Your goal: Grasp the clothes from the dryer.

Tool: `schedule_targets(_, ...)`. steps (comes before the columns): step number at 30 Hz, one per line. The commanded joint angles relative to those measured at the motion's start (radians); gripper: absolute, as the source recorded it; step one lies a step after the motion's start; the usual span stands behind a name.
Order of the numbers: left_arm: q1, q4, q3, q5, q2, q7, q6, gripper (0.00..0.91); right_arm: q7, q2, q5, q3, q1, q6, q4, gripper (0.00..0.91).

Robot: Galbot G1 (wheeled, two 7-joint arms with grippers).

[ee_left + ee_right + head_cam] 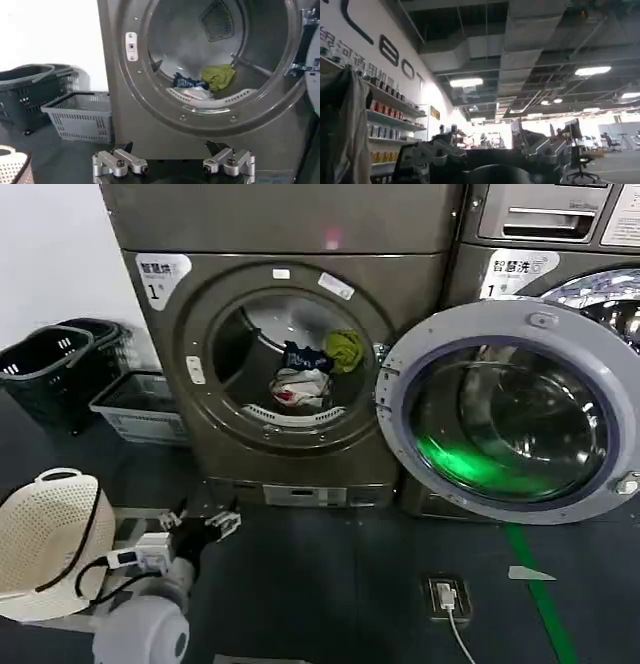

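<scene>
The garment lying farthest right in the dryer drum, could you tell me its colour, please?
Olive-green garment; it shows best in the left wrist view, beside the other clothes.

A dark floor spreads out from the neighbouring grey washing machine, which serves as the landmark here. A green stripe runs across the floor below that machine, and beside the stripe sits a floor socket with a white cable plugged in. Far to the machine's left stands a white wall, with dark baskets and a grey basket on the floor before it. Elsewhere in the room, long ceiling lights glow under exposed ducts, above wall shelves and office chairs.
</scene>
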Motion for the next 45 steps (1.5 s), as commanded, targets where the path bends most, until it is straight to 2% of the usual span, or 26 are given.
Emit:
schedule_targets(1, 0.000, -0.002, 0.001, 0.008, 0.001, 0.010, 0.049, 0.907, 0.025, -0.005, 0.023, 0.006, -0.002, 0.019, -0.012, 0.907)
schedule_targets(7, -0.006, 0.001, 0.041, 0.058, -0.003, 0.007, 0.049, 0.907, 0.031, -0.002, 0.028, 0.014, -0.007, 0.024, -0.021, 0.907)
schedule_targets(21, -0.016, 0.002, 0.033, -0.044, -0.010, 0.010, 0.049, 0.907, 0.033, 0.000, 0.030, 0.013, -0.007, 0.024, -0.022, 0.907)
schedule_targets(24, -0.018, 0.004, 0.019, 0.040, -0.007, 0.057, 0.049, 0.907, 0.033, 0.001, 0.030, 0.015, -0.007, 0.024, -0.024, 0.907)
schedule_targets(45, -0.033, 0.018, 0.035, 0.069, 0.012, 0.028, 0.049, 0.907, 0.035, 0.003, 0.035, 0.017, -0.008, 0.022, -0.023, 0.907)
